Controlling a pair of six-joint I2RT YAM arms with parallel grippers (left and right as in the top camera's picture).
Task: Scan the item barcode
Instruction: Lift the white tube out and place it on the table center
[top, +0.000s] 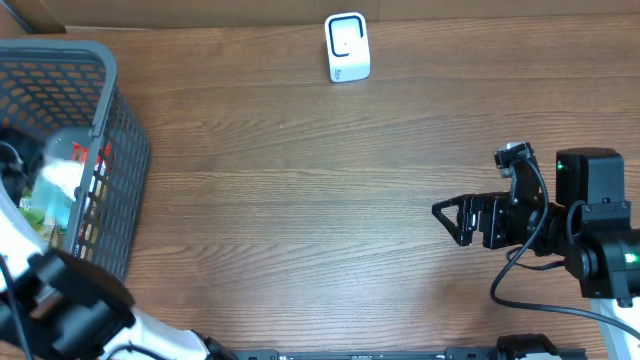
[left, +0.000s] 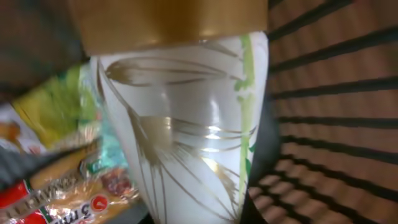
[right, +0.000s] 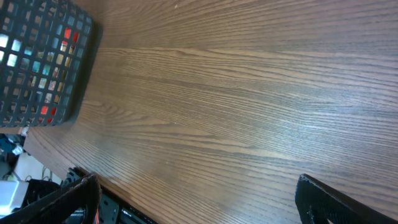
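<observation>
Overhead, basket: grey mesh basket (top: 120, 150) at the counter's (top: 300, 200) left side, left arm reaching in; scanner (top: 347, 47) well apart.
Overhead, right hand: right hand (top: 447, 220) released, jaws wide.
Left wrist, item: white bottle (left: 186, 137) with gold cap (left: 168, 22), in the basket beside snack packets (left: 56, 193).
Left wrist, left hand: clenched; fingers hidden, so I cannot tell what it grips.
Left wrist, handling: glossy, probably soft and slippery; best taken across the body below the cap.
Right wrist, view: bare counter, basket far off.
</observation>
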